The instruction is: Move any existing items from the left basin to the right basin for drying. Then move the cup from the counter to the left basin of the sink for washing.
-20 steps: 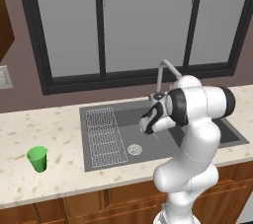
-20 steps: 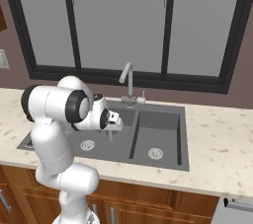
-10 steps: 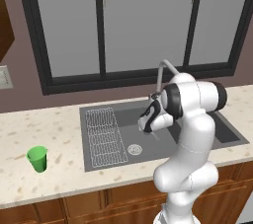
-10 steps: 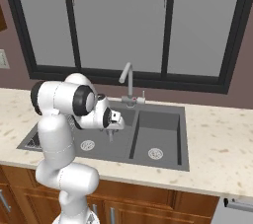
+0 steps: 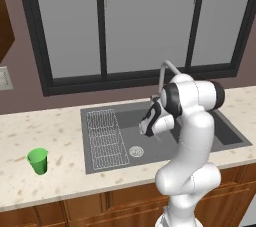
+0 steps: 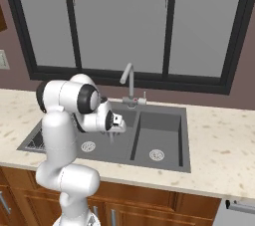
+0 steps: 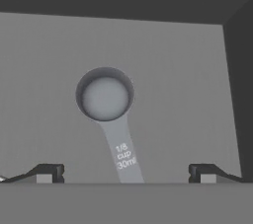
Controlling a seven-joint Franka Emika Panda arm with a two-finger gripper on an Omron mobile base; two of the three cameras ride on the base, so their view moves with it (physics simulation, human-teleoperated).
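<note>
The gripper is hanging wide-jawed over the left basin, with bare grey floor lying on both sides of the measuring spoon between its fingertips. The basin's dark wall is closing in the hand view's right edge. The faucet is arching just behind the hand, and the wire rack is covering the basin's far left.

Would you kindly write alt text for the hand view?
A small grey measuring spoon lies flat on the dark-grey floor of the sink basin, its handle pointing toward the camera. The open gripper hangs above it, one fingertip on either side of the handle.
</note>
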